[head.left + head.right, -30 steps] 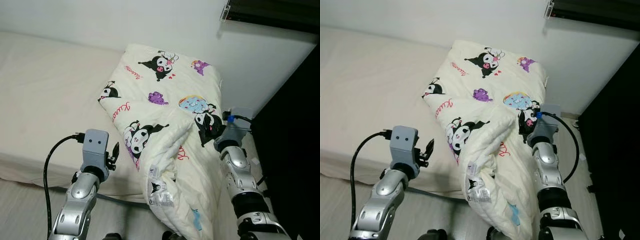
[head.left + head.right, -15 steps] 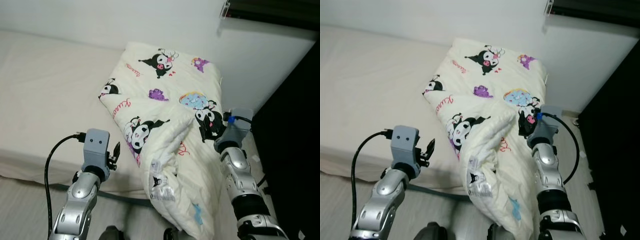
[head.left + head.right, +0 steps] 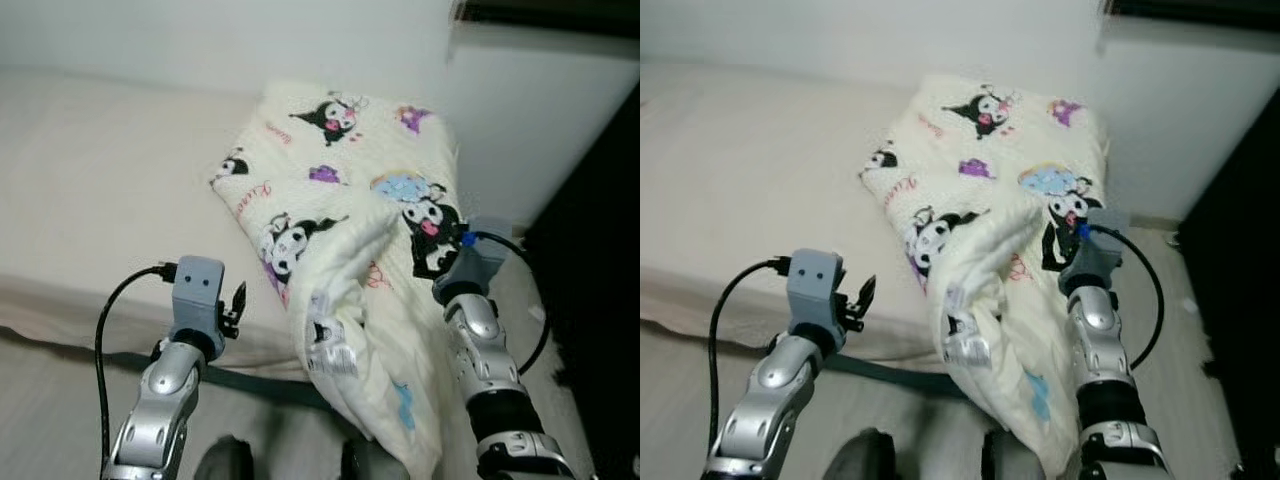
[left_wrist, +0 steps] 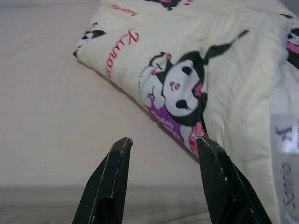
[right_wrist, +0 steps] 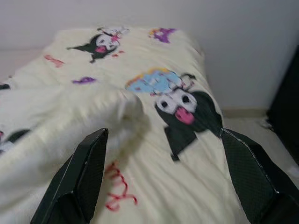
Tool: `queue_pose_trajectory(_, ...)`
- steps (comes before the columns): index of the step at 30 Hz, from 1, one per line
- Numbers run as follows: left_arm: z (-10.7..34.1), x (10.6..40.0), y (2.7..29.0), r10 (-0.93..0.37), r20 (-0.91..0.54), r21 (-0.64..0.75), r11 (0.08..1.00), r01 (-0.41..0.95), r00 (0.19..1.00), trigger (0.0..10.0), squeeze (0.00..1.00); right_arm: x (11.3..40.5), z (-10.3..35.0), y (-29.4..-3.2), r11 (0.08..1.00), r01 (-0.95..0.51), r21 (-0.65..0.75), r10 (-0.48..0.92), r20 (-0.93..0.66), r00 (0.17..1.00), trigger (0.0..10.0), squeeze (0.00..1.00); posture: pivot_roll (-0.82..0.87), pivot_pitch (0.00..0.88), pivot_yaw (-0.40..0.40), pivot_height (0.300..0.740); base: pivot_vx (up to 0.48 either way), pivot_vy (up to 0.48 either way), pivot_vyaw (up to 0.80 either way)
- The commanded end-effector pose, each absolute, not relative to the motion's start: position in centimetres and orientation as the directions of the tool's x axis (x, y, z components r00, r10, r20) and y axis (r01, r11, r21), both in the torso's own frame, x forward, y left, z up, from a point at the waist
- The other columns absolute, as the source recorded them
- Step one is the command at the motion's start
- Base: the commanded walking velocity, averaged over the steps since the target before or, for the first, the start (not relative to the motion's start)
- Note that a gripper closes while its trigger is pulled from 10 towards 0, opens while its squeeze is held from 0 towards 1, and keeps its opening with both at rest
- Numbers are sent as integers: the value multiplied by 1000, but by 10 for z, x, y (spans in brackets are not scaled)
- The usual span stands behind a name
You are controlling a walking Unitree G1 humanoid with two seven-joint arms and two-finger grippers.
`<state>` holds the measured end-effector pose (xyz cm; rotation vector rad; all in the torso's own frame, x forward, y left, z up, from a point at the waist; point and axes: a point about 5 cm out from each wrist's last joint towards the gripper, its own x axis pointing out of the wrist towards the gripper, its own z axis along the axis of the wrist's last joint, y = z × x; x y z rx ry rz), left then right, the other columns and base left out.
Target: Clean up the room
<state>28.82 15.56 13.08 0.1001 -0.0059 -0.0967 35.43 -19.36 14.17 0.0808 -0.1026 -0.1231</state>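
A cream quilt printed with black cartoon figures lies folded on the bed's right end. One corner with a white label droops over the mattress edge toward the floor. My left gripper is open, low at the bed's front edge just left of the hanging fold. In the left wrist view its fingers frame the quilt's printed edge without touching it. My right gripper is open and wide, close above the quilt; its wrist sits at the quilt's right side.
The mattress in a plain cream sheet stretches off to the left. A white wall rises behind the quilt, with dark furniture at the right. A black cable loops by the right arm. Pale floor lies in front.
The whole picture has shifted and blurred, so the camera has moved. Both arms keep about the same pose beside the quilt, and the quilt lies as before.
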Motion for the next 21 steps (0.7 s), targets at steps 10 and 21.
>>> queue_pose_trajectory(10, 128, 288, 157, -116, -25, 110, 987, 118, 993, 10000, 0, 351, 135, -197, 982, 145, 121, -153, 66, 986, 10000, 0, 32, 195, -15, 628, 0, 0, 0)
queue_pose_trajectory(21, 130, 290, 156, -122, -26, 113, 986, 125, 992, 10000, 0, 353, 138, -200, 981, 156, 119, -165, 73, 984, 10000, 0, 41, 203, -13, 604, 0, 0, 0)
